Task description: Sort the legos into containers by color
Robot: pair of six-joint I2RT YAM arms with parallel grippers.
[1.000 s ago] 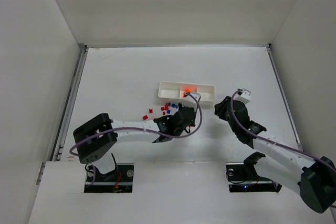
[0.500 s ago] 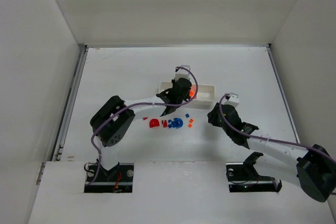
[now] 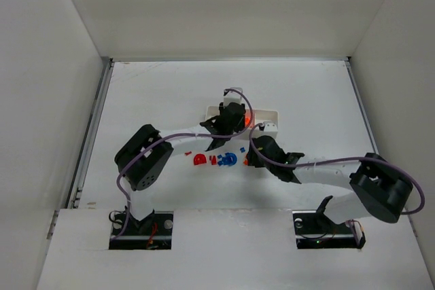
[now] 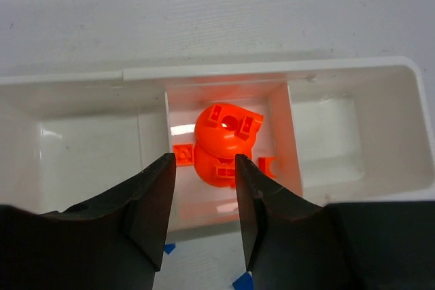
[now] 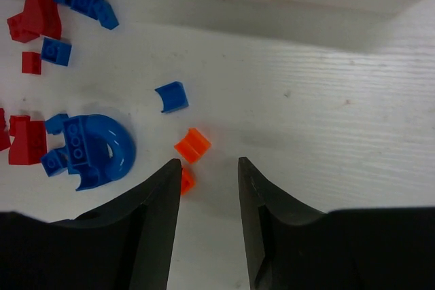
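Plainly the next pick belongs to the right gripper (image 5: 209, 164), whose jaws stand parted with nothing between them, poised low over the table (image 5: 353, 134); a small orange brick (image 5: 192, 145) lies just ahead of the fingertips, nearer the finger on the left of the wrist view than the other, and it sits skewed, its longer side running diagonally across the gap rather than square to it; a second orange bit (image 5: 187, 180) lies at that same finger's inner edge, touching or just beside it, I cannot tell which; so a short advance and a slight shift toward that side would, I judge, centre the brick before closing, the risk being that one piece gets nudged while the other is taken; the blue ring (image 5: 95, 151), a curved blue piece (image 5: 171, 96) and the red bricks (image 5: 27, 144) lie further off to that side, unsorted on the table; the left gripper (image 4: 202, 162) hangs over the white tray (image 4: 353, 73), jaws apart and holding nothing, directly above the middle compartment (image 4: 187, 110), where the sorted orange pieces (image 4: 224, 142) are heaped; the tray lies near, beyond the brick.
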